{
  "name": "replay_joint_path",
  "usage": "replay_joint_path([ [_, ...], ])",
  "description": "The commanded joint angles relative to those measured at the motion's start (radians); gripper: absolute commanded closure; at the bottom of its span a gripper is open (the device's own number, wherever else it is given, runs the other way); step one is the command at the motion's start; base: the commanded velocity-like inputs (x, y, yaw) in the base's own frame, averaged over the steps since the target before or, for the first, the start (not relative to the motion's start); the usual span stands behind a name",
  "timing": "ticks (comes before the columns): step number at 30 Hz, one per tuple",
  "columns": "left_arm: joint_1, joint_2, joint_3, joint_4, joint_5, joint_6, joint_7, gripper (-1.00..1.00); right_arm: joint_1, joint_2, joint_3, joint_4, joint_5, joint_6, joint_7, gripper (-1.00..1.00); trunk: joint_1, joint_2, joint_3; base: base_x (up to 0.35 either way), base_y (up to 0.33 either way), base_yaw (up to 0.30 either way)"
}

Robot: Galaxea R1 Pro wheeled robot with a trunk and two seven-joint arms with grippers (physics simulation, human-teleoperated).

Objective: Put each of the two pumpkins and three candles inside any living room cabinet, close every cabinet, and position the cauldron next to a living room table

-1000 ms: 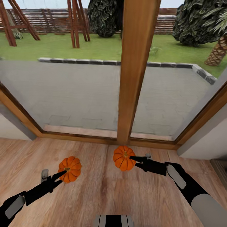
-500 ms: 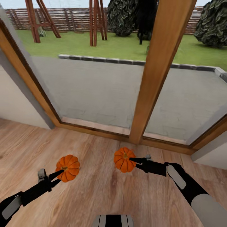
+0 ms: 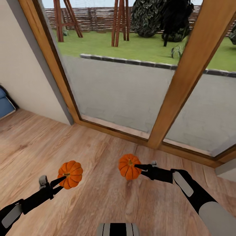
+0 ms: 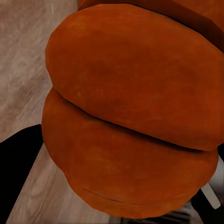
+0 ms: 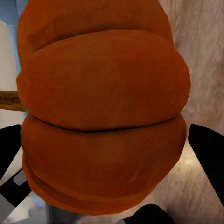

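Note:
Two bright-orange ribbed pumpkins hang above the wooden floor in the head view. My left gripper [image 3: 62,182] is shut on the left pumpkin [image 3: 71,173], whose ribs bulge close to the camera in the left wrist view [image 4: 130,112]. My right gripper [image 3: 137,167] is shut on the right pumpkin [image 3: 127,165], seen close up between the black fingers [image 5: 207,154] in the right wrist view [image 5: 102,116]. The cabinet, the candles, the cauldron and the table are out of view.
A tall window with a wooden frame [image 3: 183,78] stands straight ahead, with a paved patio and lawn behind the glass. A beige wall [image 3: 19,72] closes the left side, with a blue object [image 3: 5,105] at its foot. Wooden floor [image 3: 98,203] lies below both arms.
The whole view has swung to the left: the window post has shifted right and the left wall and a blue object have come in. Both arms keep their pumpkins in the same pose.

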Motion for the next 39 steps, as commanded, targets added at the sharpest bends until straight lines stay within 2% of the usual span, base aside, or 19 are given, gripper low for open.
replay_joint_path([
  [1, -0.001, 0.001, -0.005, 0.000, 0.012, 0.011, -0.001, 1.00, 0.000, -0.001, 0.002, -0.001, -0.015, 0.008, 0.000, 1.00, 0.000, 0.000, -0.001, -0.001, 0.000, 0.281],
  [4, -0.001, 0.002, -0.004, 0.000, 0.012, 0.011, -0.002, 1.00, 0.000, -0.001, 0.003, -0.001, -0.015, 0.008, 0.000, 1.00, 0.000, 0.000, -0.002, 0.000, 0.000, 0.281],
  [39, 0.000, 0.001, -0.004, 0.000, 0.011, 0.017, -0.001, 1.00, 0.000, -0.001, 0.004, -0.001, -0.015, 0.004, 0.002, 1.00, -0.016, 0.008, 0.121, 0.000, 0.000, 0.280],
])
